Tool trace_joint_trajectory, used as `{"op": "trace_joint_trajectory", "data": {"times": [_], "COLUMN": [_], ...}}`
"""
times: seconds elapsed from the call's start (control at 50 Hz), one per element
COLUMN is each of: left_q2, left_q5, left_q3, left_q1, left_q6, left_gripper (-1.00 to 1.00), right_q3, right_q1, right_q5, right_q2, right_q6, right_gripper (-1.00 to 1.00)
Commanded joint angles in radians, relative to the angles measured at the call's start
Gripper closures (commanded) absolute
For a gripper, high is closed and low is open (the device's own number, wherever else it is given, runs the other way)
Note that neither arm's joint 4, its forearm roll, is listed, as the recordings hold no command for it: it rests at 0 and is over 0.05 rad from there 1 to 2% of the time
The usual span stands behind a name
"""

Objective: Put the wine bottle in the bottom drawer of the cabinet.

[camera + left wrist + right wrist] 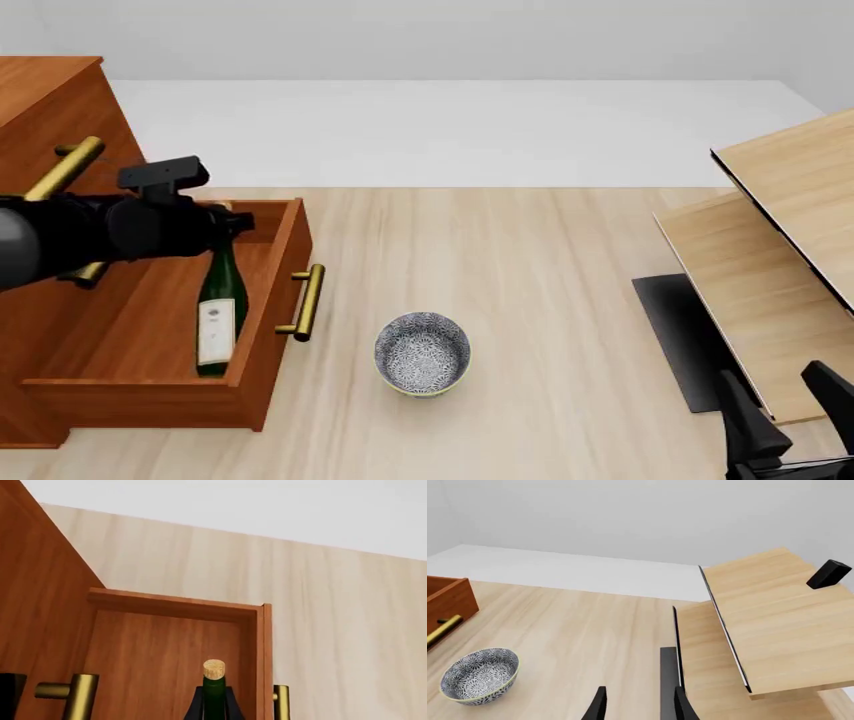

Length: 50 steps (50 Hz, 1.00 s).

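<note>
A: Left pincer (227,222) pinching slim dark green glass wine bottle (220,305) at the neck, hanging inside the open reddish-brown bottom drawer (274,330).
B: Glass: heavy, slick, breakable. Neck hold looks right; right pincer (637,705) spread.

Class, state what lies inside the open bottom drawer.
The wine bottle is in the bottom drawer, neck held by the left gripper. The arm covers the drawer's back part.

walls: plain pale grey; table (534,300): light wood; pale wood furniture (787,250): right
</note>
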Motion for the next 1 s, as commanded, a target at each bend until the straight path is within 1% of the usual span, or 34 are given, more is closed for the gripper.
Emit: {"op": "trace_joint_trajectory", "data": {"times": [0.02,0.2,0.22,0.26,0.7,1.0], "left_q2": [0.081,0.102,0.105,0.103,0.107,0.105], "left_q5": [0.054,0.042,0.042,0.042,0.048,0.046], "left_q3": [0.005,0.003,0.003,0.003,-0.009,-0.008], "left_q1": [-0.011,-0.014,-0.011,-0.016,-0.015,-0.022], "left_q6": [0.033,0.03,0.038,0.027,0.037,0.023], "left_gripper": [1.0,1.0,1.0,1.0,1.0,1.0], "right_q3": [0.0,0.0,0.0,0.0,0.0,0.0], "right_q1": [-0.004,-0.004,-0.005,-0.005,-0.005,-0.004], "right_q5": [-0.006,-0.014,-0.011,-0.008,-0.009,-0.009], "right_q2": [0.006,0.014,0.012,0.008,0.01,0.01], "right_q6": [0.005,0.004,0.005,0.005,0.005,0.005], "right_gripper": [-1.0,-1.0,-1.0,-1.0,-1.0,-1.0]}}
